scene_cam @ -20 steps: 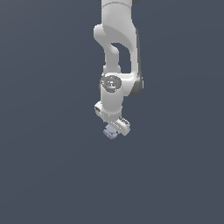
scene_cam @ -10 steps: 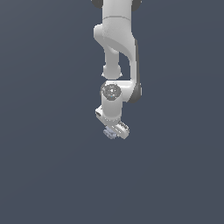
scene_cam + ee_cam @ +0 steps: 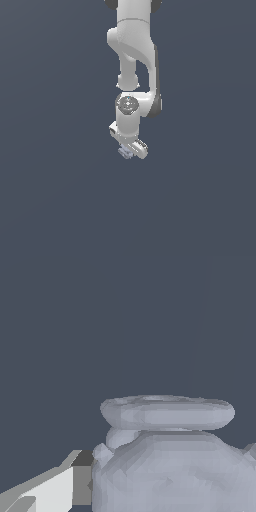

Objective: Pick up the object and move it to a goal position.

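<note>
Your arm (image 3: 134,60) hangs straight down in the exterior view against a plain dark grey-blue backdrop. At its lower end the gripper (image 3: 128,152) holds the object (image 3: 124,152), a small pale grey-blue lump tucked under the white gripper bar (image 3: 136,146), toward the exterior view's left end of it. In the wrist view the object (image 3: 175,466) fills the near field, lumpy and faceted with a flattened rim on its far side, and one white finger (image 3: 47,491) presses against its flank. You have the gripper pinching the object, which still rests on the ground.
</note>
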Robot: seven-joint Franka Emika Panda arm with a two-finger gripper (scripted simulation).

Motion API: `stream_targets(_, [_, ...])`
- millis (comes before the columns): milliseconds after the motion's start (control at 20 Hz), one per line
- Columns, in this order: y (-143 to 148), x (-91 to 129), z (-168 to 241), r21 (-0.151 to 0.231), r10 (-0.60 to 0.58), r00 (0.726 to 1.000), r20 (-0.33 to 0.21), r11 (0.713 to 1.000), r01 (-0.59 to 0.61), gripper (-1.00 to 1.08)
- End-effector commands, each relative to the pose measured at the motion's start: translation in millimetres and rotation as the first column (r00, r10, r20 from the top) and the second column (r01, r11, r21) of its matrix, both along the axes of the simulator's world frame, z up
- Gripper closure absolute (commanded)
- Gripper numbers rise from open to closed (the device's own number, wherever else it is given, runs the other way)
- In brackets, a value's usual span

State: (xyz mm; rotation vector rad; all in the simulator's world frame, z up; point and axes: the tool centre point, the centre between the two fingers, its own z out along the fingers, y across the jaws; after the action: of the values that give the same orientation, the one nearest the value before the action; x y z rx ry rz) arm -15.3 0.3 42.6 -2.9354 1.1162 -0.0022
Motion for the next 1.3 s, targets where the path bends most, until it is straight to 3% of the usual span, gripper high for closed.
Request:
stream_targets(0, [0, 0, 0, 0.000, 0.000, 1.000, 0.000, 1.000, 0.000, 1.08])
stream_targets(600, [14, -14, 31, 0.000, 0.000, 1.000, 0.000, 1.000, 0.000, 1.08])
stream_targets(1250, [57, -55, 128, -0.001, -0.001, 1.000, -0.001, 1.000, 0.001, 1.08])
